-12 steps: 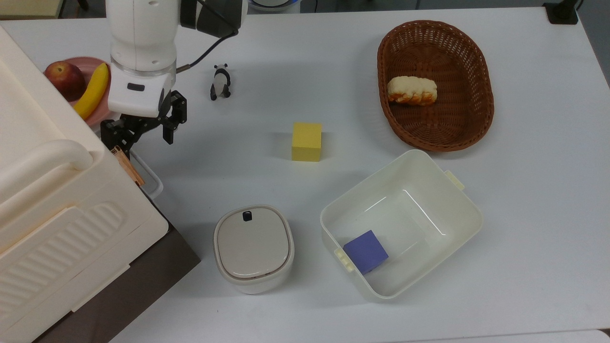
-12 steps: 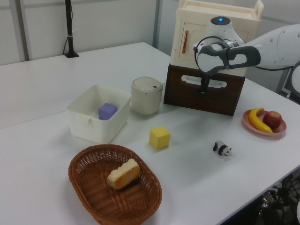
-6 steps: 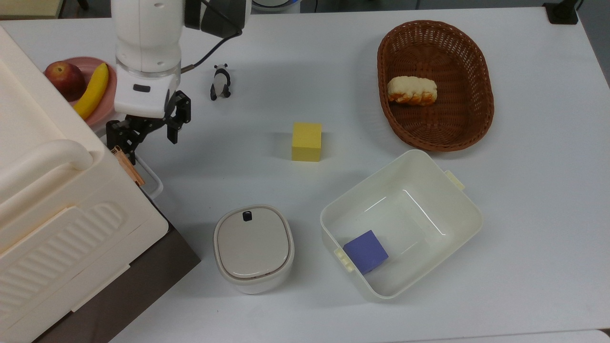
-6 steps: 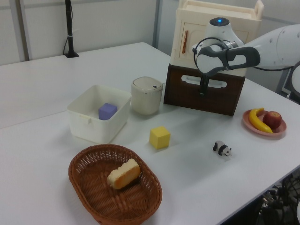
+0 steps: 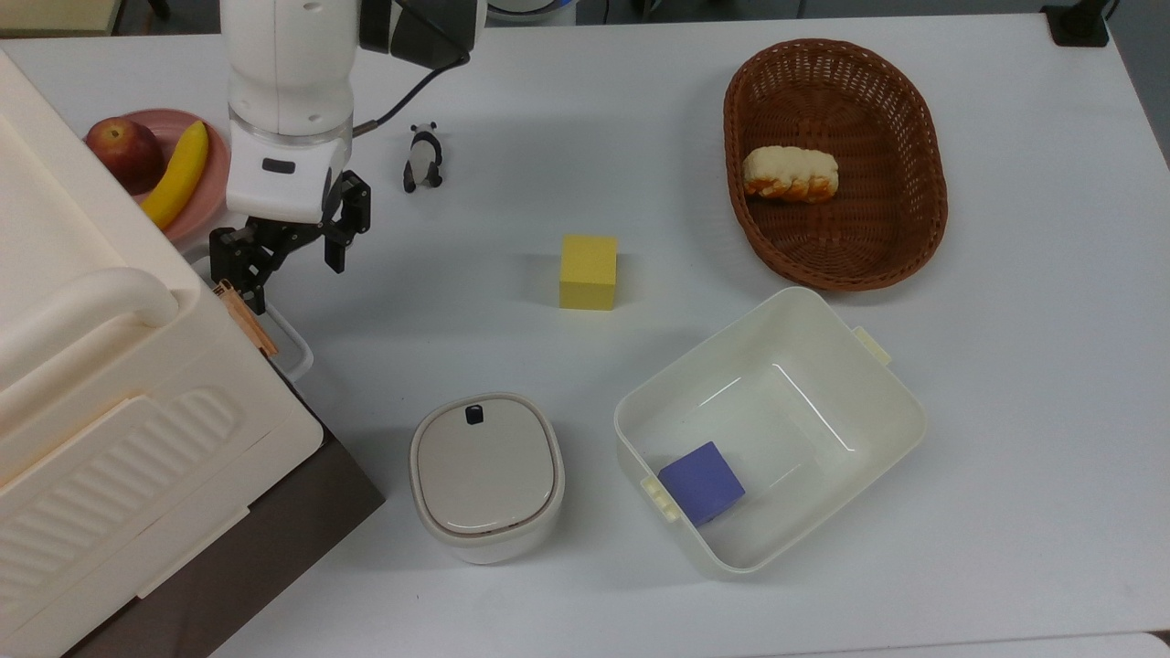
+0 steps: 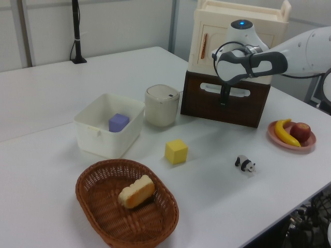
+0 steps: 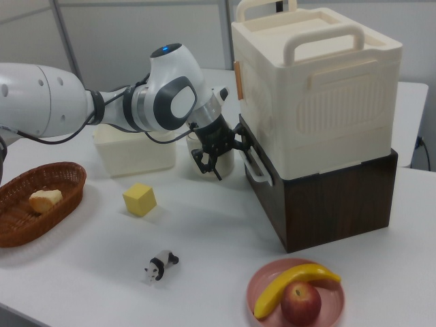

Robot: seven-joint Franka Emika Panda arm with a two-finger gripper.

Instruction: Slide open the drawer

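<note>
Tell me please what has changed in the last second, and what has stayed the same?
The claw moved a little toward the top view's right, away from the cream case, with its fingers open, one at the drawer's white handle. It took hold of nothing. The drawer is shut as before, and the yellow block, toy panda and basket kept their places.

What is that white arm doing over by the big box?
The arm's end effector is open and right at the white loop handle on the dark brown drawer under the cream plastic case. The drawer looks shut, so the pull has not yet opened it. Elsewhere on the table sit a yellow block, a toy panda and a wicker basket, all untouched.
</note>
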